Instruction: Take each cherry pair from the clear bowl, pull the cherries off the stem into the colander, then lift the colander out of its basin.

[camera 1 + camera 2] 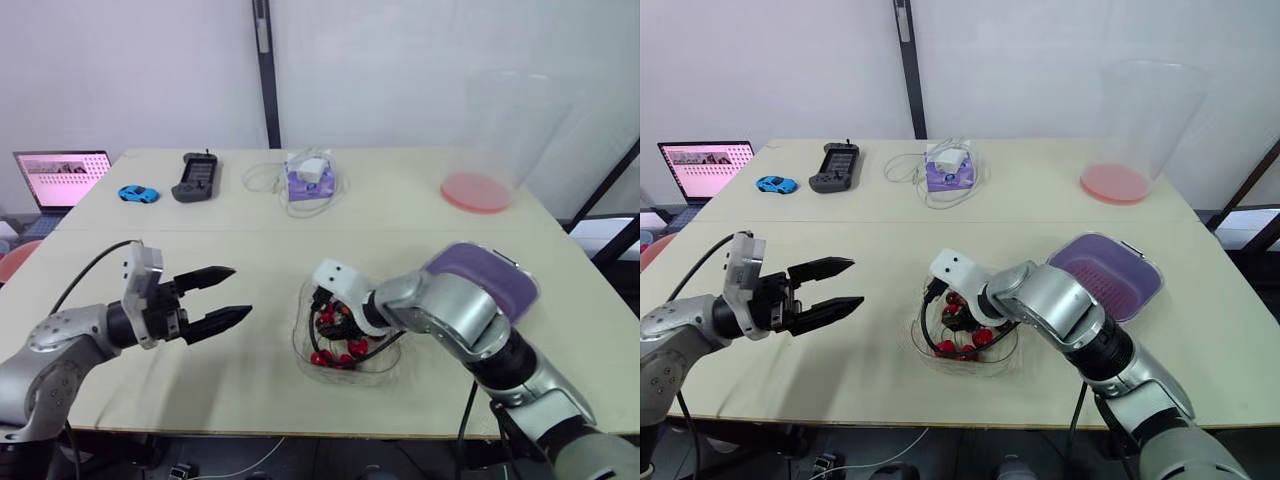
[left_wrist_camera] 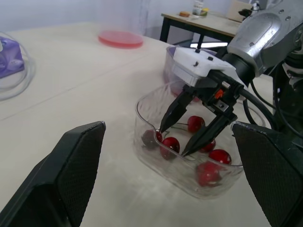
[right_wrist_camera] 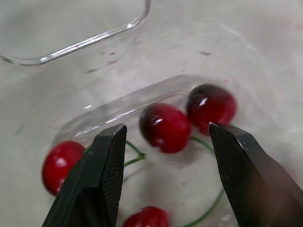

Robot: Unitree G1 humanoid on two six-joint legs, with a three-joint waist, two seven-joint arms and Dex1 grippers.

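Observation:
A clear bowl [image 1: 920, 345] near the table's front edge holds several red cherries [image 2: 170, 143] joined by green stems. My right gripper [image 2: 173, 141] is lowered into the bowl, open, with its black fingertips straddling a dark red cherry [image 3: 164, 127] without touching it. A second dark cherry [image 3: 210, 105] lies just beside that one. The purple colander [image 1: 1105, 270] sits in its basin to the right of the bowl, behind my right forearm. Well to the left of the bowl, my left gripper [image 1: 240, 292] hovers above the table, open and holding nothing.
At the back of the table are a blue toy car [image 1: 138, 193], a black controller [image 1: 195, 177], a purple tissue box [image 1: 310, 180] with a white cable, and a tall clear bin [image 1: 1145, 120] with a pink base; a laptop is off the table, beyond its left edge.

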